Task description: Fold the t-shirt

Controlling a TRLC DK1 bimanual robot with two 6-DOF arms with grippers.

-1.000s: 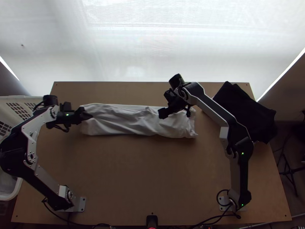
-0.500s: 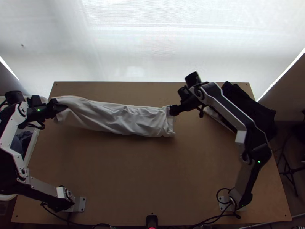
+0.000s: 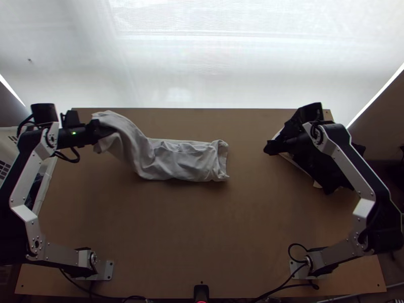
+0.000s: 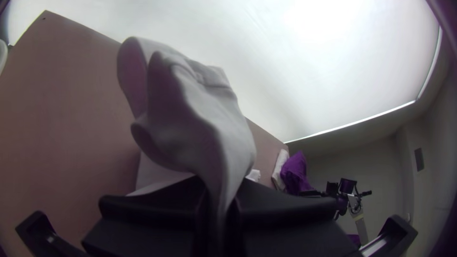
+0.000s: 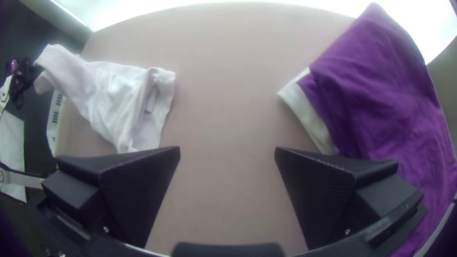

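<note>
Counter (image 3: 202,227), near far-left corner: my left fingers (image 4: 157,204) grip one end of the limp, probably light t-shirt (image 3: 187,159); my right fingers (image 5: 138,188), parted, stay clear of its free end.

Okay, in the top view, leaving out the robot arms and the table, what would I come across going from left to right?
White basket, then the white t-shirt, then the pile of dark cloth.

Backlit white screen (image 3: 202,60) — bright, wooden table (image 3: 202,227), dim grey wall (image 4: 381,159)
</note>
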